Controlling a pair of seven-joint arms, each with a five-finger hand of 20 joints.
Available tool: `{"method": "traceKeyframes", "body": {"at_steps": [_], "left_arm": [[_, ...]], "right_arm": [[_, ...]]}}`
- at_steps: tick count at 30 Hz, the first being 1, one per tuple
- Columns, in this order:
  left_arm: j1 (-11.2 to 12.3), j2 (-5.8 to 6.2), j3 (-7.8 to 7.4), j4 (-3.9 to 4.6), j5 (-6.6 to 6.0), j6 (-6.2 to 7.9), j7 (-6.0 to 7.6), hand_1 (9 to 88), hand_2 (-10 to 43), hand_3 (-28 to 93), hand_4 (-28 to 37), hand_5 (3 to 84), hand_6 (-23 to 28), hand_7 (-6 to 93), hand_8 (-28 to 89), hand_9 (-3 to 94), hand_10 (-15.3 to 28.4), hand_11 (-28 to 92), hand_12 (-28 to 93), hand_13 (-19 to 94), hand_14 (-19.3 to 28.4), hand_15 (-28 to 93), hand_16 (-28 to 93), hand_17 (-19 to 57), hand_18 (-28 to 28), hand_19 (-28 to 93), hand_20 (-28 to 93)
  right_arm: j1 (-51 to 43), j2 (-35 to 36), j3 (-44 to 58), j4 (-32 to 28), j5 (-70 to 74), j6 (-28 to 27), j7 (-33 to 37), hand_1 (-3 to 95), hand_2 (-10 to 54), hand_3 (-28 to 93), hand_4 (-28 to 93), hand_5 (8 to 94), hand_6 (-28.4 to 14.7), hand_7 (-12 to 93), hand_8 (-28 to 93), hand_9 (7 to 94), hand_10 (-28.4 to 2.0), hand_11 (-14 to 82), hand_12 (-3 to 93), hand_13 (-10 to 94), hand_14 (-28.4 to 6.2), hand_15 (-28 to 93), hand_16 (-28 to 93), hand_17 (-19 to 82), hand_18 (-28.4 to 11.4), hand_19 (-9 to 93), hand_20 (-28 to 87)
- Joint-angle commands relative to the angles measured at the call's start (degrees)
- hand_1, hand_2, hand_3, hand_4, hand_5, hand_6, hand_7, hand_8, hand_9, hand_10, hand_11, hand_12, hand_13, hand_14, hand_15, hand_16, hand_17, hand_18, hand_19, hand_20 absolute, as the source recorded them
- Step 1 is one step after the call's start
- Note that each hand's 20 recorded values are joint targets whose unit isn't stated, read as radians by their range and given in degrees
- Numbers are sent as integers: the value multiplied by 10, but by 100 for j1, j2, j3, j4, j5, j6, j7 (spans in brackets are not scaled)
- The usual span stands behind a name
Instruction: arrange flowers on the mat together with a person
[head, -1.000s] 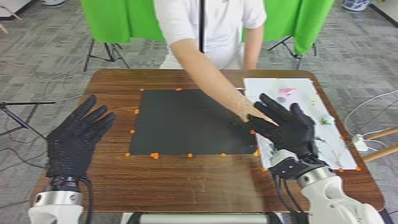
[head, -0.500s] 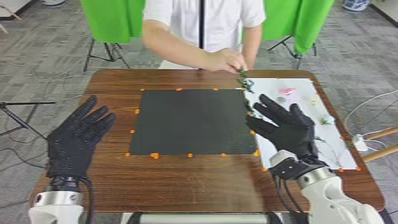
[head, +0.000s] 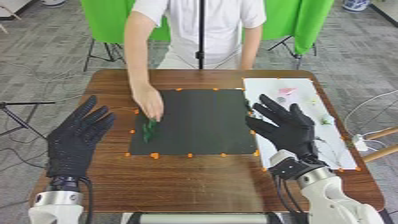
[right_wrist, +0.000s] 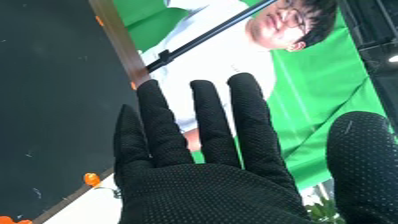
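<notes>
In the head view, my left hand (head: 78, 137) is open over the table's left side, beside the black mat (head: 200, 122). My right hand (head: 289, 132) is open above the white sheet (head: 262, 85), near the mat's right edge; its palm (right_wrist: 209, 195) fills the foreground of the right wrist view, fingers straight. A person's hand (head: 148, 104) holds a green leafy stem (head: 149, 131) at the mat's left part. A pink flower (head: 286, 91) and a green sprig (head: 326, 120) lie on the white sheet. Another dark green stem (head: 248, 104) is at the sheet's left edge.
Orange markers (head: 155, 156) line the mat's edges. Brown wooden table (head: 204, 182) surrounds the mat and the sheet. The person's bare forearm (head: 138, 65) reaches across the far left table edge.
The person's hand has gone from the sheet's side, back to the far edge with a green stem, then over to the mat's left part. Both my hands have kept still.
</notes>
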Motion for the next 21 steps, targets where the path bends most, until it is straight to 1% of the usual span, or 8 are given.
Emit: {"method": "traceKeyframes", "body": {"at_steps": [1,4,7,8,11,17,19,21], "left_arm": [[53,-19,29,18,-21,40,-40,226,80,803,-212,398,106,105,-91,356,206,209,88,272,272,434,-98,-73,238,570,-9],[62,-14,29,14,-30,41,-19,226,80,803,-212,398,106,105,-91,356,206,211,88,272,272,434,-98,-74,238,570,-8],[51,-28,24,19,-29,32,-39,226,80,804,-211,398,106,105,-91,357,207,212,88,272,272,434,-98,-74,238,570,-8],[52,-11,32,17,-34,47,-15,226,80,804,-211,398,106,105,-91,357,207,213,88,272,272,434,-98,-74,237,569,-8],[57,-31,28,17,-27,27,-56,226,80,802,-211,398,107,105,-92,357,207,214,88,272,272,434,-98,-74,237,569,-8],[66,-27,39,14,-28,53,-36,226,79,803,-211,398,107,105,-91,358,208,214,88,272,272,435,-98,-73,237,569,-7],[80,-38,23,16,-25,25,-39,227,80,803,-212,398,107,105,-92,358,208,213,88,272,272,435,-98,-73,237,569,-7],[77,-24,40,10,-43,66,-7,227,80,803,-212,398,107,105,-92,357,208,213,88,272,272,435,-98,-73,237,569,-7]], "right_arm": [[-74,-22,-3,-59,14,29,-17,-26,234,828,-283,416,-26,92,-116,388,-125,37,88,307,-221,58,231,1,-189,264,120],[-75,-23,-2,-62,14,31,-19,-26,234,828,-283,416,-25,92,-116,389,-125,37,87,308,-221,60,231,2,-189,264,120],[-66,-12,-10,-60,15,46,-22,-26,234,828,-283,416,-26,92,-116,389,-126,37,87,309,-221,60,230,1,-189,265,120],[-61,-26,-5,-57,14,28,-11,-26,235,828,-283,417,-26,92,-116,389,-126,37,87,309,-221,60,229,1,-189,265,120],[-92,-24,-3,-76,13,47,-19,-26,235,828,-283,417,-26,93,-116,390,-126,37,87,311,-221,61,229,2,-188,265,120],[-86,-16,15,-79,45,56,-33,-26,235,829,-283,417,-25,94,-117,392,-128,38,88,320,-222,65,228,6,-191,276,124],[-63,58,-45,-87,8,211,-117,-26,234,834,-283,416,-26,96,-117,396,-134,39,90,331,-225,70,228,12,-195,298,132],[-78,168,-129,-121,-85,470,-309,-18,223,844,-283,415,-28,99,-118,411,-150,47,96,352,-227,103,229,16,-200,332,139]]}}
